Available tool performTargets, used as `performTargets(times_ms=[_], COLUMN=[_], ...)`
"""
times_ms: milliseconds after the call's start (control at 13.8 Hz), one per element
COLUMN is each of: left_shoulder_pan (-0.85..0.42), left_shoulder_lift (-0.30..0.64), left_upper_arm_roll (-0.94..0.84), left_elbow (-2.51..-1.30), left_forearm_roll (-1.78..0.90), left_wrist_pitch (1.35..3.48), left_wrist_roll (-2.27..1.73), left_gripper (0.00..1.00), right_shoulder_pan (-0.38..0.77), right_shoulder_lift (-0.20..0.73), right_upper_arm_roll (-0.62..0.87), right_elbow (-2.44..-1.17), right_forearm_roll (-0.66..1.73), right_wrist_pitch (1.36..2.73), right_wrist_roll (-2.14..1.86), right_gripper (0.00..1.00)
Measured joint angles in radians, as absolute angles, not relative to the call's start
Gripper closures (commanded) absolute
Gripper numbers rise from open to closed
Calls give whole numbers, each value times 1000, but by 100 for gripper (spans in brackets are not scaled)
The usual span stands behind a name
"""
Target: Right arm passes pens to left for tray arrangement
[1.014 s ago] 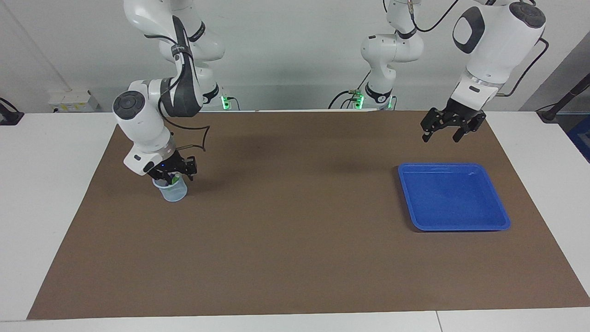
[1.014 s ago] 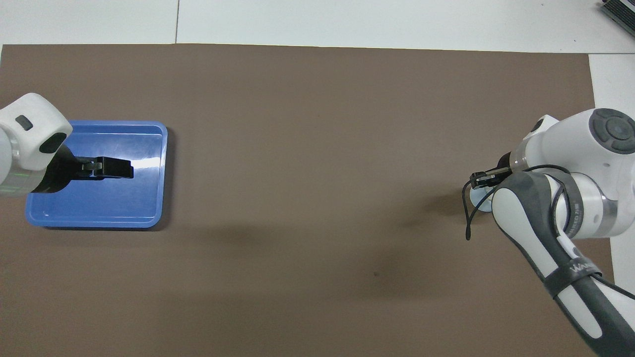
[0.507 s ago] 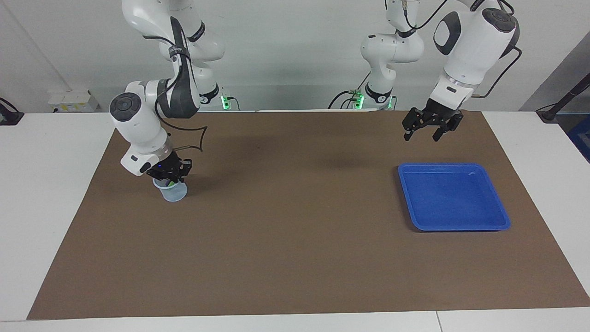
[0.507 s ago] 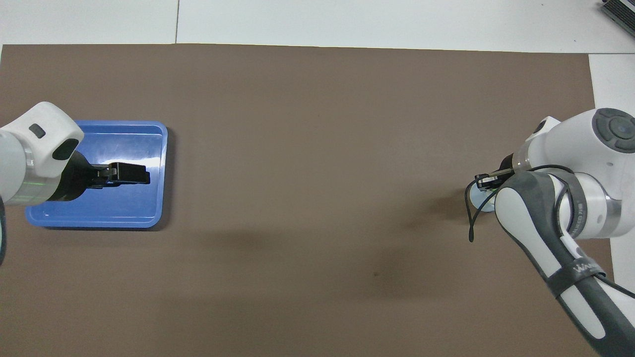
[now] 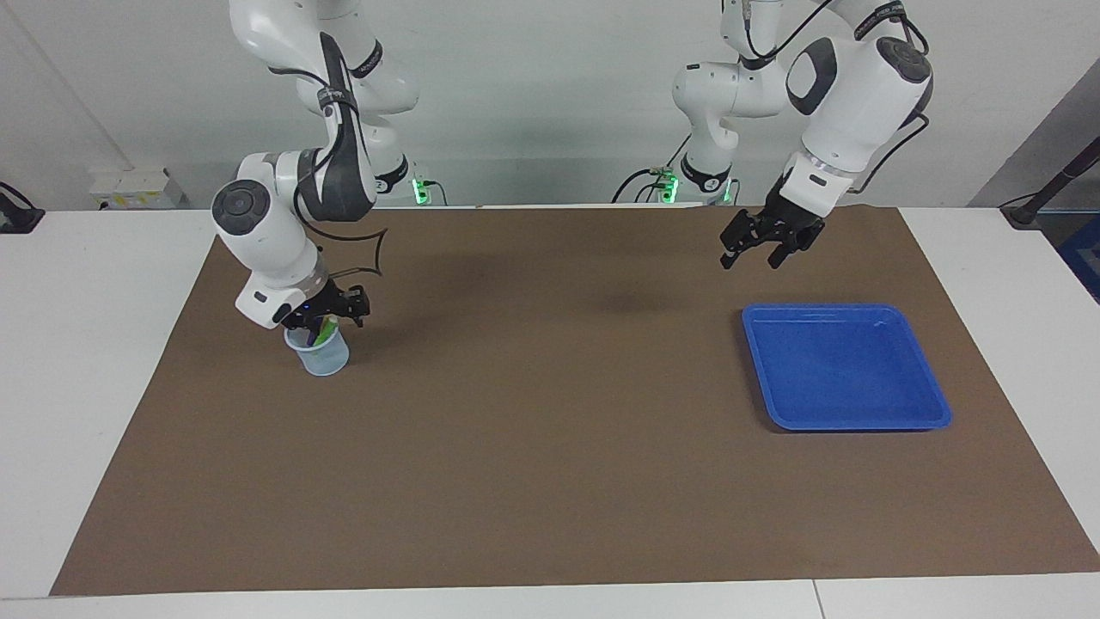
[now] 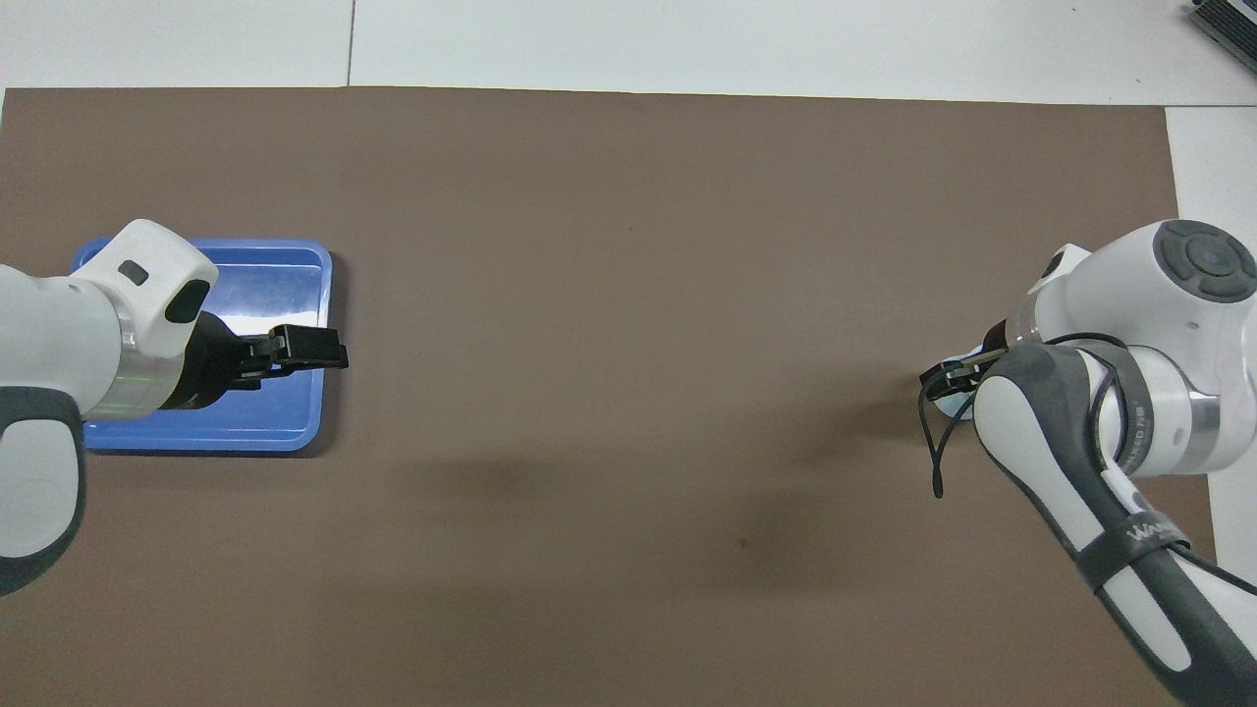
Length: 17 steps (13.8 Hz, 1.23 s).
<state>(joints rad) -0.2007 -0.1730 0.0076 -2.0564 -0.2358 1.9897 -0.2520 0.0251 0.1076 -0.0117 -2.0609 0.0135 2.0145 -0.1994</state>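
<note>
My right gripper (image 5: 328, 316) is just over the small translucent cup (image 5: 321, 356) at the right arm's end of the mat. It is open around the top of the green pen (image 5: 324, 332), whose lower part is still in the cup. The other pens are hidden in the cup. In the overhead view the right arm covers nearly all of the cup (image 6: 943, 400) and its gripper (image 6: 945, 373). My left gripper (image 5: 758, 251) is open and empty, raised over the mat beside the blue tray (image 5: 846, 365). In the overhead view it (image 6: 312, 348) overlaps the tray's rim (image 6: 324, 295).
A brown mat (image 5: 550, 447) covers the table between the cup and the tray. White table margins (image 5: 94, 361) lie around the mat. A thin black cable (image 6: 928, 442) hangs from the right arm near the cup.
The right gripper shifted a little at the cup and opened wider. The left gripper moved from over the tray toward the middle of the table.
</note>
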Motion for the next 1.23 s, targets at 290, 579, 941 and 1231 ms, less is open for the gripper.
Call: performTargets(times_ms=[290,579,941,1231], left_shoulder_pan=[-203,-202,-198,-198], left_shoulder_lift=[-174,-174,-174,-174], left_upper_arm_roll=[14,20,25,25], left_elbow=[-2061,-2061,-2061,-2061], left_forearm_roll=[-239,-241,-241,-241], left_wrist_pitch=[1997,2000,2004,2005], left_wrist_roll=[-272,-274,-274,-274], left_gripper=[0,0,0,0], right_shoulder_pan=[1,0,-3,-9], right_shoulder_lift=[104,94,90,90], right_upper_arm_roll=[-14,-13,-14,-15], right_elbow=[-2060,-2050,-2044,-2041], right_forearm_roll=[13,13,12,12], right_wrist_pitch=[1981,1966,1966,1966], right_wrist_roll=[-241,-254,-263,-292], right_gripper=[70,74,100,100])
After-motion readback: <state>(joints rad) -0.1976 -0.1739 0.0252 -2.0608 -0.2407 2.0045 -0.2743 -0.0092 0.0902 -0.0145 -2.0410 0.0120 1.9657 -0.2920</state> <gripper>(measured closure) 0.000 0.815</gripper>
